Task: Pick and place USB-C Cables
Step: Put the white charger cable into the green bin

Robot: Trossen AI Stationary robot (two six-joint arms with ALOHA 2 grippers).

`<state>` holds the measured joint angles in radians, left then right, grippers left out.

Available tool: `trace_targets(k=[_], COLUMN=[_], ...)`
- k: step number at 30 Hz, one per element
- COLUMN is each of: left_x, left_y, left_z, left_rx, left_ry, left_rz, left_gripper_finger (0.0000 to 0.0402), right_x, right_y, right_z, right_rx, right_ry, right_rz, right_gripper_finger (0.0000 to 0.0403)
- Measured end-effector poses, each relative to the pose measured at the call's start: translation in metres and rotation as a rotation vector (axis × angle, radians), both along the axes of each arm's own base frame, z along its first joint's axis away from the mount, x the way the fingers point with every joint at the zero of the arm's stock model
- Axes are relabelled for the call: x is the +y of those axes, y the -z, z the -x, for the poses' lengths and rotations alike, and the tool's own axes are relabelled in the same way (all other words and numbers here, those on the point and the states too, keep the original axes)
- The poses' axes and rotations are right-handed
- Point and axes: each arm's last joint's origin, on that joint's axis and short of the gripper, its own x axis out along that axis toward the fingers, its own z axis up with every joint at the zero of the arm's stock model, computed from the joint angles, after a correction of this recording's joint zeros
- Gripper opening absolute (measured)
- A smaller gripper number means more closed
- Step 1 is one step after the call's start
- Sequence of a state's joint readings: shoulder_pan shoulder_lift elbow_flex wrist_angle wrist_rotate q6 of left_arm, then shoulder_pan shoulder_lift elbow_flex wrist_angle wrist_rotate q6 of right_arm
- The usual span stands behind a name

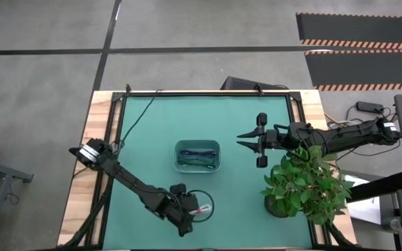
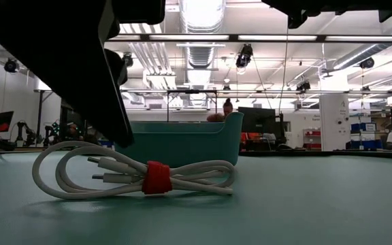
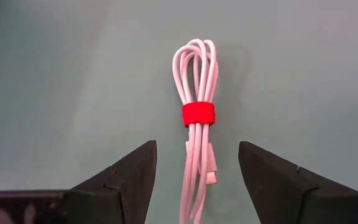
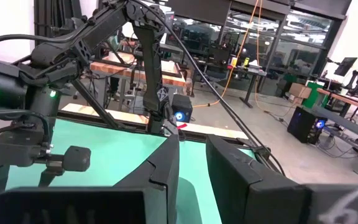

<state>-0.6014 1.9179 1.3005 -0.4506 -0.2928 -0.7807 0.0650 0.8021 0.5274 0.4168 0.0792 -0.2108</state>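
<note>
The white USB-C cable bundle (image 3: 197, 93) with a red tie (image 3: 198, 114) lies flat on the green mat near the table's near edge (image 1: 202, 208) (image 2: 135, 178). My left gripper (image 3: 197, 163) (image 1: 189, 211) is open above it, pointing down. One finger (image 3: 126, 180) stands on either side of the bundle's plug end, and neither touches it. Green and dark blue bundles (image 1: 197, 157) lie inside the tray (image 1: 177, 155); I cannot single out the teal one. My right gripper (image 1: 246, 141) (image 4: 191, 171) waits open to the right of the tray.
The tray (image 2: 182, 139) sits at the table's middle, just beyond the white cable. A potted plant (image 1: 302, 183) stands at the near right, beside the right arm. A raised black frame (image 1: 208, 93) borders the mat. Open mat lies left and right of the tray.
</note>
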Motion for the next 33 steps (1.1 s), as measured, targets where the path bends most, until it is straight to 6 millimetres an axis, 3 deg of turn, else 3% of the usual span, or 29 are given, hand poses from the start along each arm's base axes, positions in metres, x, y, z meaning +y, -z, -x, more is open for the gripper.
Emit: trace_targets(k=[19,33], left_x=[0.004,0.004], left_y=[0.017,0.022], left_z=[0.005,0.009], left_rx=[-0.023,-0.003], left_ry=[-0.010,-0.018], left_rz=[0.008,0.024], left_gripper_finger=[0.0207,0.0113], right_x=[0.000,0.000], right_y=[0.001,0.001], right_z=[0.000,0.000], right_rx=[0.005,0.011], right_ry=[0.000,0.001], right_rz=[0.000,0.000], right_gripper_finger=[0.0073,0.0073])
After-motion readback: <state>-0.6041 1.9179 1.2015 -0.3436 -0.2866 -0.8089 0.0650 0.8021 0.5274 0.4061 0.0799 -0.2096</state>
